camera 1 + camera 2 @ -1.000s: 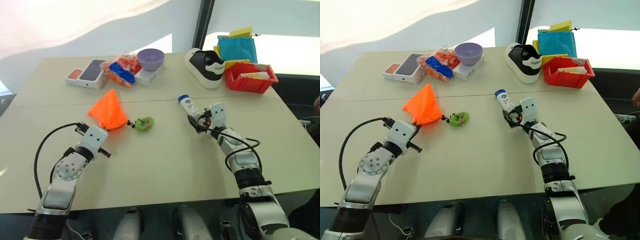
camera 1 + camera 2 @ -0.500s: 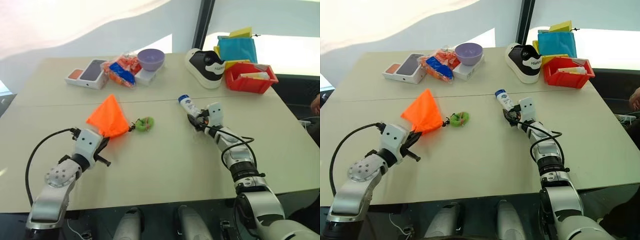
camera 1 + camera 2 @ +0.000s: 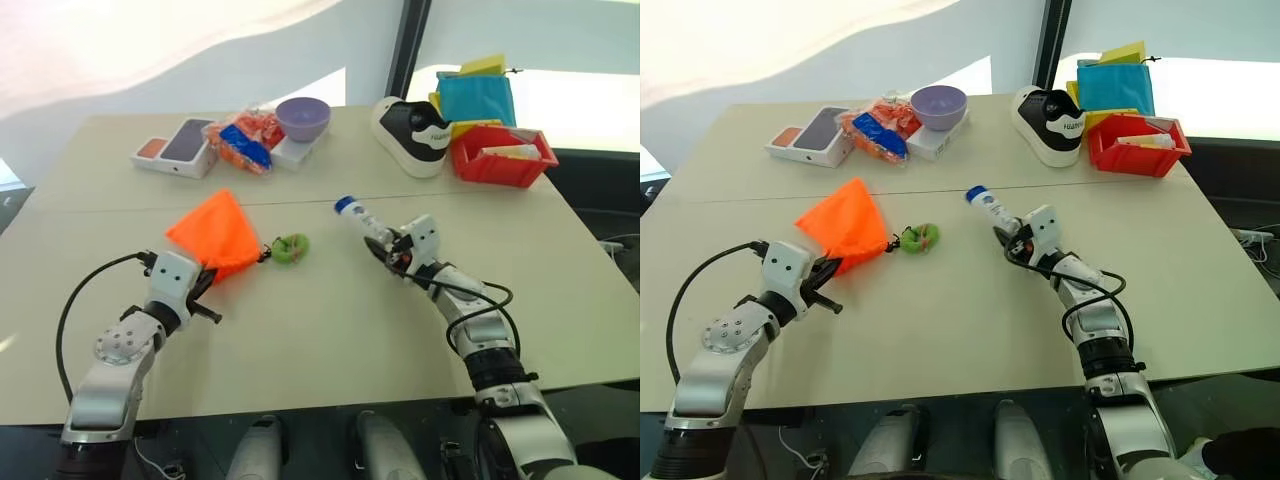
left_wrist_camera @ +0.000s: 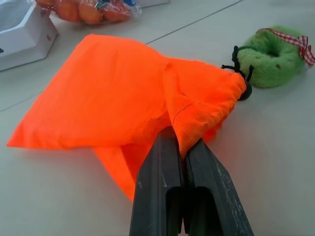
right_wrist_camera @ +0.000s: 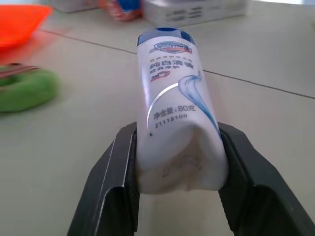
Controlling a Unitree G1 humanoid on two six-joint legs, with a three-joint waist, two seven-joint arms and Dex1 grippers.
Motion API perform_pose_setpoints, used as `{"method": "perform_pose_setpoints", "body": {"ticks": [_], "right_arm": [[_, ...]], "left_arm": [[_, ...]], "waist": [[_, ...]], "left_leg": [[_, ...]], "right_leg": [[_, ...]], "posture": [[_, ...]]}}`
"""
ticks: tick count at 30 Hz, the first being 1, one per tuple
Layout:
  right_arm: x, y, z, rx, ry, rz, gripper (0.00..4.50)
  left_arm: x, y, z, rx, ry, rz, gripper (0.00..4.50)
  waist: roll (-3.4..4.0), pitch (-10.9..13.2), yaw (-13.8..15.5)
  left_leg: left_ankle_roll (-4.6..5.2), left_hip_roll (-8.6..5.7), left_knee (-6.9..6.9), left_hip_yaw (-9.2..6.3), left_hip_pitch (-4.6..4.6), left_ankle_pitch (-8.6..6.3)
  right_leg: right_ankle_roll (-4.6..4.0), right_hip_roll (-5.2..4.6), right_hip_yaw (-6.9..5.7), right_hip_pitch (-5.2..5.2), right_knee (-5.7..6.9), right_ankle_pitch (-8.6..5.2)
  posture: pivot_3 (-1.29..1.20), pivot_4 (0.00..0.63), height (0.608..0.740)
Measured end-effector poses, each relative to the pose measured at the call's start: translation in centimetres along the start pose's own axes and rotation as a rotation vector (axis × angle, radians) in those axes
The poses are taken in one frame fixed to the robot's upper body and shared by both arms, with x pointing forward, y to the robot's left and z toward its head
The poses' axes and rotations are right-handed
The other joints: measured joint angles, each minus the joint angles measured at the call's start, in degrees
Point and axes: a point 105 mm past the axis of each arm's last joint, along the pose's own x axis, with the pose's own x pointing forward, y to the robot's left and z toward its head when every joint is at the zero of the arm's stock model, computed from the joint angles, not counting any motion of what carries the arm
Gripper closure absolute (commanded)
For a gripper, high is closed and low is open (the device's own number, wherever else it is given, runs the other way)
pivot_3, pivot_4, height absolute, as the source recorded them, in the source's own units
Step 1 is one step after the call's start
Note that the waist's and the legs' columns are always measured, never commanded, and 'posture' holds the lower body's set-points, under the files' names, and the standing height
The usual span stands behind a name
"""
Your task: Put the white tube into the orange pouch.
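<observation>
Between the fingers of my right tool [image 5: 174, 162], the white tube [image 5: 173, 113] is clamped at its crimped end, blue cap pointing away, lifted above the worktop [image 3: 320, 330]. My left tool [image 4: 184, 162], fingers pressed together, pinches the fabric edge of the orange pouch [image 3: 212, 232], well apart from the tube; its green tassel [image 3: 292, 247] lies between them.

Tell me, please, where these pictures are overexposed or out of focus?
Left eye view: the window behind the red plastic bin is blown out white. Right wrist view: the small white squeeze tube is sharp, while the bright orange fabric pouch beyond it is blurred. Left wrist view: the pouch is sharp.
</observation>
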Motion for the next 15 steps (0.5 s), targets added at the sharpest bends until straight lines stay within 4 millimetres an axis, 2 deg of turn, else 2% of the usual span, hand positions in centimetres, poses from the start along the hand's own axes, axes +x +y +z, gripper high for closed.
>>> {"method": "perform_pose_setpoints", "body": {"ticks": [4,6,10,15], "right_arm": [[-1.1,7.1,0.4,-0.021,0.044,0.333,2.85],[-0.8,9.6,0.2,-0.003,0.068,0.430,2.85],[0.6,11.7,0.4,-0.009,0.072,0.483,2.85],[3.9,12.2,0.7,0.001,0.052,0.417,2.85]], "left_arm": [[0.3,0.5,0.9,-0.022,-0.014,-0.003,4.50],[0.6,0.5,1.2,-0.033,-0.023,-0.012,4.50],[0.6,0.5,1.2,-0.035,-0.006,-0.019,4.50],[0.5,0.2,1.7,-0.033,-0.016,-0.039,4.50]], "waist": [[-0.01,-0.01,-0.04],[-0.01,0.00,-0.06],[-0.03,-0.01,0.03],[-0.04,-0.01,0.09]], "left_leg": [[0.00,0.02,0.01,-0.02,0.03,0.00],[0.00,0.02,0.04,-0.02,0.03,0.00],[-0.01,0.01,0.11,-0.02,0.02,0.00],[-0.02,0.01,0.08,-0.03,0.00,0.01]], "right_leg": [[-0.17,0.02,-0.02,0.01,0.00,-0.11],[-0.19,0.03,-0.02,0.01,0.01,-0.12],[-0.23,0.02,-0.02,0.01,0.01,-0.10],[-0.21,0.02,-0.02,-0.02,0.02,-0.09]], "posture": [[0.00,0.150,0.740],[0.00,0.150,0.740],[0.00,0.150,0.740],[0.00,0.150,0.740]]}}
